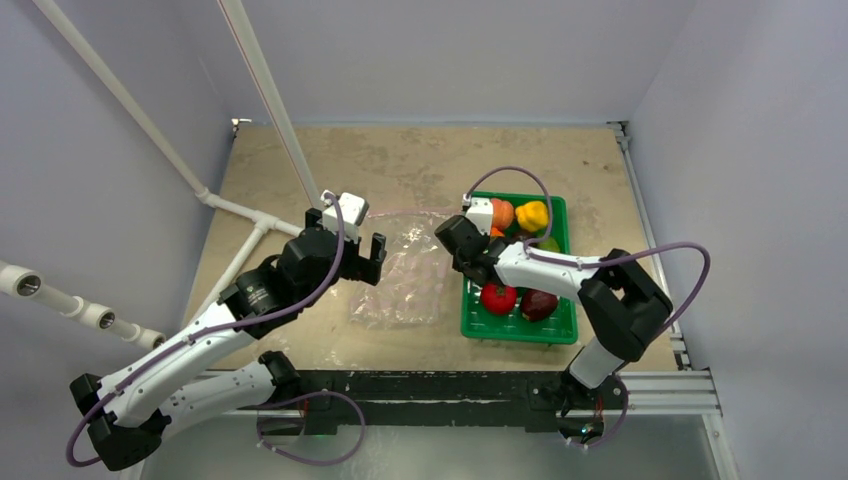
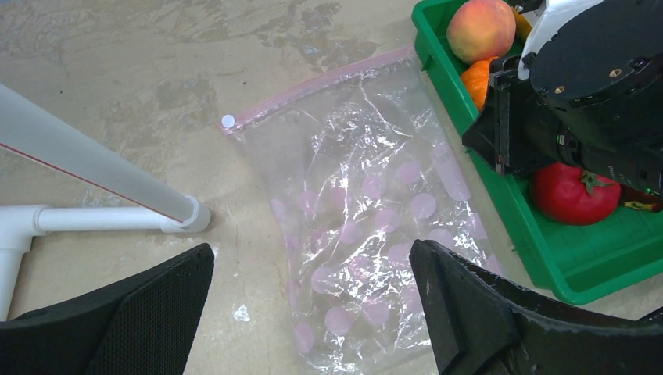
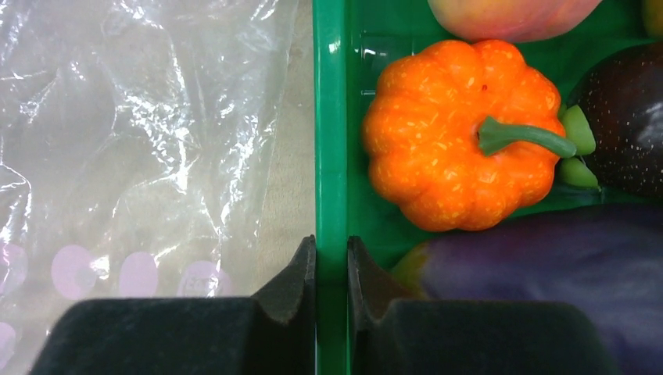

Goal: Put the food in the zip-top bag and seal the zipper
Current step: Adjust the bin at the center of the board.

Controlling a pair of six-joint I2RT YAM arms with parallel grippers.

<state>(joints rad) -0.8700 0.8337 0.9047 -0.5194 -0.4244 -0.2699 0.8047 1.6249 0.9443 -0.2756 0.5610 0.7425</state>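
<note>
The clear zip-top bag (image 1: 400, 285) with pale purple dots lies flat on the table, left of the green tray (image 1: 515, 333). Its pinkish zipper (image 2: 313, 90) runs along the far edge, with a white slider (image 2: 227, 121) at the left end. The food lies in the tray: a peach (image 2: 481, 30), an orange pumpkin (image 3: 457, 133), a tomato (image 2: 575, 194), a yellow pepper (image 1: 532, 215) and purple eggplants (image 3: 532, 266). My left gripper (image 2: 311, 289) is open and empty above the bag's left edge. My right gripper (image 3: 331, 258) is shut on the tray's left rim (image 3: 330, 117).
A white pipe frame (image 2: 94, 176) stands on the table left of the bag, with a foot (image 2: 191, 215) close to the bag's left edge. The tray's left wall runs right beside the bag's right edge. Walls enclose the table at the back and sides.
</note>
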